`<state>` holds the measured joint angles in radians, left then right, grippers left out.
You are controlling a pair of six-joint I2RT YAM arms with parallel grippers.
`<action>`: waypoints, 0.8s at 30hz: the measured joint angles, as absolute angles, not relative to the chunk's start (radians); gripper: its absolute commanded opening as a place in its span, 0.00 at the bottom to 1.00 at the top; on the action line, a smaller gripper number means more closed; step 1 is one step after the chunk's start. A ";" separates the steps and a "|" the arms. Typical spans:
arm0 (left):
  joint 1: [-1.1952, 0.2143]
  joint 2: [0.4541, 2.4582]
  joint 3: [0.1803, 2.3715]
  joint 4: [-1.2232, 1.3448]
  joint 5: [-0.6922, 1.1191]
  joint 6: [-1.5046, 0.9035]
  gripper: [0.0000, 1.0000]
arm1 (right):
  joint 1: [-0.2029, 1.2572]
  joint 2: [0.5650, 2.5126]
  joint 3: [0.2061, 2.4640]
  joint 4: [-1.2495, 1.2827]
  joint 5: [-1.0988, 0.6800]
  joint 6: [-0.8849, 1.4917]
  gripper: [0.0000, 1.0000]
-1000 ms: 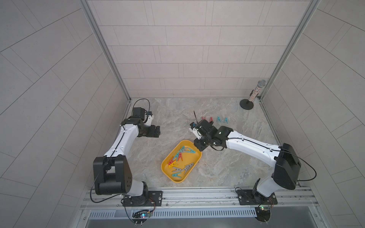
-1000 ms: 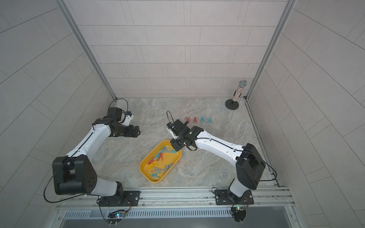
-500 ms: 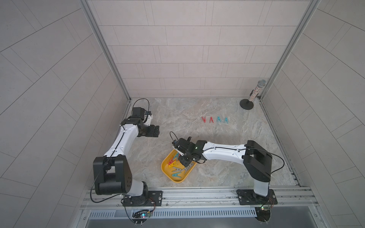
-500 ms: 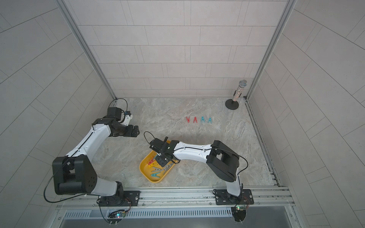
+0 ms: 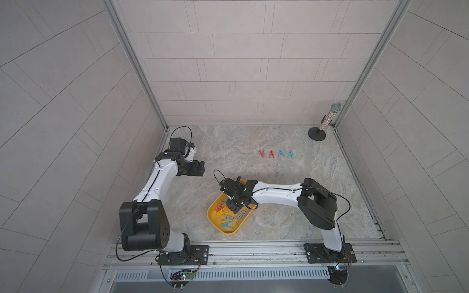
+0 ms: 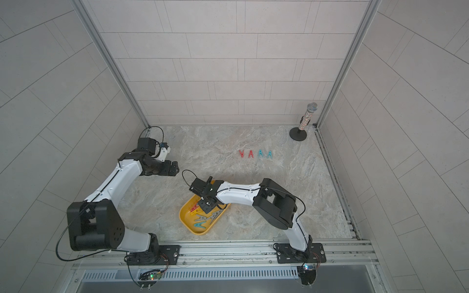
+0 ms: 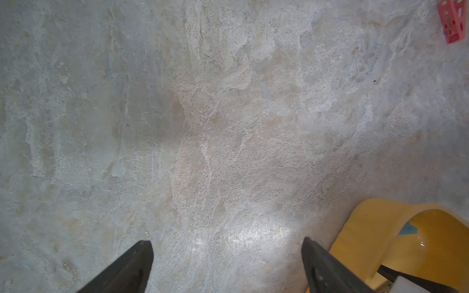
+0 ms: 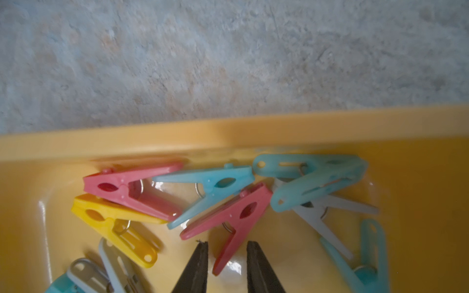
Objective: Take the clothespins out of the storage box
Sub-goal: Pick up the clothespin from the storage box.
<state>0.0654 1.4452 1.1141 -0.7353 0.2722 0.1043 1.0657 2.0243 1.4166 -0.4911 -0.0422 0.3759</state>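
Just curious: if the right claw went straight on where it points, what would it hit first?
Probably the red clothespin whose leg lies between the right gripper's fingertips, then the storage box floor; depth is unclear.

We see the storage box (image 8: 228, 132) gleaming: glossy, smooth yellow plastic. The clothespins (image 8: 236, 215) look like smooth plastic, the blue ones slightly translucent, with shiny metal spring rings (image 8: 198, 192). The worktop (image 7: 228, 126) reads as matt, rough, stone-like; the right fingers (image 8: 198, 266) are matt black.
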 measured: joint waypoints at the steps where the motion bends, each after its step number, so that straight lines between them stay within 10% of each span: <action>1: 0.065 1.445 1.114 -0.735 0.272 0.104 0.99 | 1.066 2.028 1.419 -0.492 -0.039 0.376 0.27; 24: 0.066 1.445 1.114 -0.731 0.273 0.104 0.99 | 1.064 1.844 1.341 -0.549 -0.002 0.395 0.00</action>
<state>0.0658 1.4452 1.1141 -0.7311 0.2729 0.1043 1.0637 1.8442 1.3407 -0.5491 -0.0017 0.3950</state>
